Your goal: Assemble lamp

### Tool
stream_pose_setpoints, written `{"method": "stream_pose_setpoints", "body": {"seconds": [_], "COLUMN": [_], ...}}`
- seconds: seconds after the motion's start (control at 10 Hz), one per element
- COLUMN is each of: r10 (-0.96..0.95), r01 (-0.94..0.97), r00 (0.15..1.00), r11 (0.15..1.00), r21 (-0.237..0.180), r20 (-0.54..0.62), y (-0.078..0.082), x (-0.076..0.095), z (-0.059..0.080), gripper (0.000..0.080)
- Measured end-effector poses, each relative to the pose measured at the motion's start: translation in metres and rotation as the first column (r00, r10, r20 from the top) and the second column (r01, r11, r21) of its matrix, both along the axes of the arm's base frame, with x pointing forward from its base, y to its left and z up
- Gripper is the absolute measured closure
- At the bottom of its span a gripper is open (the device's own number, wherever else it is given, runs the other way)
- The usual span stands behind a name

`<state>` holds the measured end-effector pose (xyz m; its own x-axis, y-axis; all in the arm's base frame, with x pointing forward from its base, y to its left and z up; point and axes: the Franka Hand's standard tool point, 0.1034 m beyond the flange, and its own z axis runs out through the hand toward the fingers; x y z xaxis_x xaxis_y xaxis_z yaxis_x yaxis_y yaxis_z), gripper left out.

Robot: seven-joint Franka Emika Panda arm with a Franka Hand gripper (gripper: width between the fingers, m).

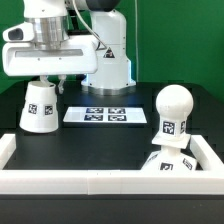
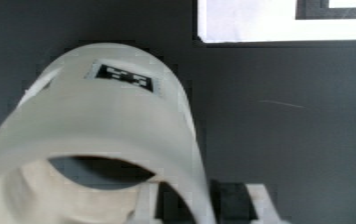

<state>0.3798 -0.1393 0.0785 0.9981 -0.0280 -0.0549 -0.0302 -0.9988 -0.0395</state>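
The white cone shade (image 1: 39,106) stands on the black table at the exterior view's left, with a tag on its side. My gripper (image 1: 44,80) hangs right over its narrow top. In the wrist view the shade (image 2: 104,110) fills the frame's left half with its top opening toward the camera. My gripper (image 2: 198,205) has the shade's rim wall between its fingers, with one finger (image 2: 258,205) outside it. The ball-topped bulb (image 1: 172,108) stands upright at the exterior view's right. The base (image 1: 166,163) shows below the bulb, behind the front wall and partly hidden.
The marker board (image 1: 106,115) lies flat on the table between shade and bulb, and its corner shows in the wrist view (image 2: 290,20). A low white wall (image 1: 100,180) borders the table's front and sides. The arm's white pedestal (image 1: 108,60) stands at the back.
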Motion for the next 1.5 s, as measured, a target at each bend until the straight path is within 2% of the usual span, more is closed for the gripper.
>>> {"method": "stream_pose_setpoints", "body": {"seconds": [0.3, 0.4, 0.6, 0.8, 1.0, 1.1, 1.2, 1.3, 1.5], "r10": [0.0, -0.008, -0.019, -0.015, -0.067, -0.097, -0.11, -0.115, -0.116], "r01": [0.0, 0.008, 0.02, 0.015, 0.067, 0.098, 0.11, 0.114, 0.116], "r00": [1.0, 1.0, 1.0, 1.0, 0.998, 0.995, 0.994, 0.993, 0.993], "r11": [1.0, 1.0, 0.999, 0.998, 0.995, 0.992, 0.991, 0.99, 0.99], "r21": [0.0, 0.004, 0.044, 0.065, 0.079, 0.084, 0.081, 0.078, 0.078], "r20": [0.0, -0.006, -0.022, -0.004, -0.004, -0.013, -0.003, 0.002, -0.004], "y": [0.0, 0.005, 0.037, 0.061, 0.085, 0.098, 0.102, 0.103, 0.102], "x": [0.0, 0.001, 0.01, 0.028, 0.054, 0.072, 0.089, 0.094, 0.091], "z": [0.0, 0.001, 0.022, 0.043, 0.071, 0.084, 0.091, 0.093, 0.09], "gripper": [0.0752, 0.0752, 0.0752, 0.0752, 0.0752, 0.0752, 0.0752, 0.0752, 0.0752]}}
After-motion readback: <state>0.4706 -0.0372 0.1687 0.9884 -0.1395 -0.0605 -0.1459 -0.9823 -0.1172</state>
